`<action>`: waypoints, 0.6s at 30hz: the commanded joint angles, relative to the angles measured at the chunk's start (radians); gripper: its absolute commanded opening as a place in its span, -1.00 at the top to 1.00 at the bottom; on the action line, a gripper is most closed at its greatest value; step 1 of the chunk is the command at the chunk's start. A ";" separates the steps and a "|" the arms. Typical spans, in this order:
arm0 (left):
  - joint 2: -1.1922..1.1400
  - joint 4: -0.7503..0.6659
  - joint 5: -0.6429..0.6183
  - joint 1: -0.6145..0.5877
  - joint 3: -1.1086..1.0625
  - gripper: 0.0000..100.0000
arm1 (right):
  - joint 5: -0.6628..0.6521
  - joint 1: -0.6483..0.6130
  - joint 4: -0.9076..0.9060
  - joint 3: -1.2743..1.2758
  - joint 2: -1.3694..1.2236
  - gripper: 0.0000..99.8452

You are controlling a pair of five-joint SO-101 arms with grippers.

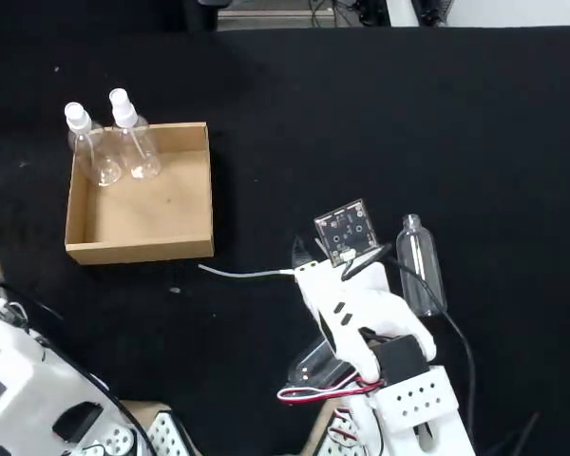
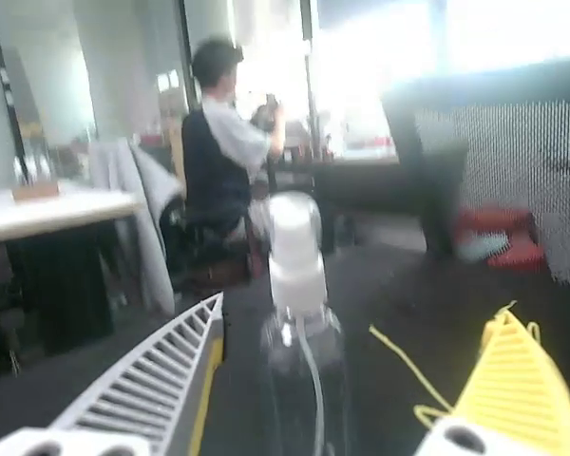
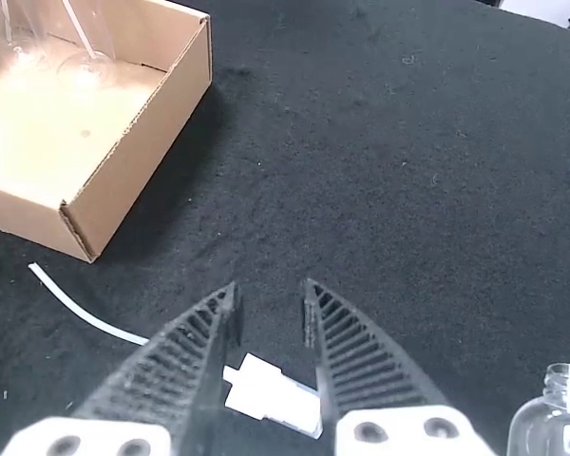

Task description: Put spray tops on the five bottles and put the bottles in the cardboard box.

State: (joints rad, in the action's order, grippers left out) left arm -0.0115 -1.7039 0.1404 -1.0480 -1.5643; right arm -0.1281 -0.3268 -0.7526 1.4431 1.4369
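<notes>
White plastic spray top (image 3: pixel 266 397) is held above the black surface (image 3: pixel 408 142) between the jaws of the right hand (image 3: pixel 269 290). It is likely light and stiff at the head — held there — while its thin tube (image 1: pixel 237 273) should bend easily. Its long axis runs left-right, tube pointing left toward the box (image 1: pixel 138 251). An open bottle (image 1: pixel 420 266) sits just right.

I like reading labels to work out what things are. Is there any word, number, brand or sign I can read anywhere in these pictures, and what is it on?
None: no text can be read.
The cardboard box, the capped spray bottles, the bare bottle and the loose spray top show no print.
Any marks on the circuit board are too small to read.
</notes>
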 commanded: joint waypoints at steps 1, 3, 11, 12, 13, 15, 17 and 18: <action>0.132 0.011 0.029 0.019 -0.005 0.22 | -0.002 -0.009 0.021 -0.007 0.022 0.82; 0.186 0.080 0.041 0.018 -0.002 0.22 | -0.002 -0.009 0.021 -0.007 0.022 0.82; 0.546 0.628 0.041 0.019 0.022 0.22 | -0.005 -0.009 0.021 -0.007 0.022 0.82; 0.597 0.690 0.041 0.018 0.008 0.22 | -0.005 -0.009 0.021 -0.007 0.022 0.82; 0.646 0.749 0.041 0.015 -0.005 0.22 | -0.005 -0.009 0.021 -0.007 0.022 0.82; 0.729 0.844 0.043 0.012 -0.047 0.22 | -0.005 -0.009 0.021 -0.007 0.022 0.82; 0.801 0.922 0.046 0.010 -0.094 0.22 | -0.006 -0.009 0.023 -0.007 0.022 0.82; 0.832 0.959 0.043 0.010 -0.120 0.22 | -0.006 -0.009 0.025 -0.008 0.022 0.82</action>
State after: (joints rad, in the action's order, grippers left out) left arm 0.6743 -0.8953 0.1772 -1.0388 -1.6256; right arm -0.1281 -0.3268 -0.7526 1.4431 1.4369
